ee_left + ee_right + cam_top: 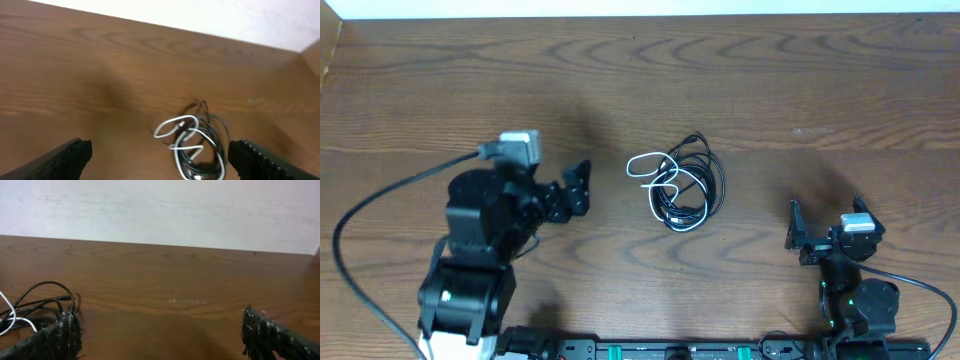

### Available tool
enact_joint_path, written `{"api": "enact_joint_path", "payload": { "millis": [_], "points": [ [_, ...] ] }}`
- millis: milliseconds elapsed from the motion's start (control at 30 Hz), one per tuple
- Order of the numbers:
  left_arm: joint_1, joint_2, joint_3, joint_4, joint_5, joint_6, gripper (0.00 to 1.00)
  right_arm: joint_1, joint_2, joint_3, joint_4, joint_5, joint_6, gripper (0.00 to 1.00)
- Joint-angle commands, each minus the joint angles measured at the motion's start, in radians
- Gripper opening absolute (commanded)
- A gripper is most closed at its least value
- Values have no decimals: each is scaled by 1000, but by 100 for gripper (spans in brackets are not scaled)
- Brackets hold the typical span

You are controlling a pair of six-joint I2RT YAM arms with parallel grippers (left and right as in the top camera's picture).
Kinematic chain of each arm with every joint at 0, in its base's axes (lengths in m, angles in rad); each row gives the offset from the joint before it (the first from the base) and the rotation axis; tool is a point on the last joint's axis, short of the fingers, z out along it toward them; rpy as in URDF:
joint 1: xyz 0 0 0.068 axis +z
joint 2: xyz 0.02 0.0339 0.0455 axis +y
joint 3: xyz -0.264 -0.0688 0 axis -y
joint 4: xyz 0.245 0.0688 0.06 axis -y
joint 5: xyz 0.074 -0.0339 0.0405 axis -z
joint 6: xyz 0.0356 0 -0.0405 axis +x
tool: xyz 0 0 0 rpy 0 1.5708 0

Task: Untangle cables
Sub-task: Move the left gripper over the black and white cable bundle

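A tangle of thin black cables with one thin white cable (677, 187) lies in a loose coil at the middle of the wooden table. It also shows in the left wrist view (195, 146) and at the left edge of the right wrist view (30, 311). My left gripper (582, 187) is open and empty, just left of the tangle and apart from it. In the left wrist view its fingers (159, 161) frame the tangle. My right gripper (825, 222) is open and empty, well to the right of the tangle (160, 337).
The brown wooden table (800, 90) runs back to a white wall (160, 210). A thick black lead (390, 195) loops from the left arm over the table's left side. A rail of equipment (660, 350) lies along the front edge.
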Motion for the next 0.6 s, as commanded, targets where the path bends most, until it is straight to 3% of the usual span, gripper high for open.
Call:
{"api": "enact_joint_path", "payload": {
  "millis": [0, 300, 567],
  "points": [
    [-67, 62, 48, -5, 11, -13, 94, 8, -3, -2, -5, 4, 6, 99],
    [-204, 188, 50, -17, 7, -17, 94, 8, -3, -2, -5, 4, 6, 99],
    [-261, 283, 50, -6, 5, -121, 94, 8, -3, -2, -5, 4, 6, 99]
  ]
}}
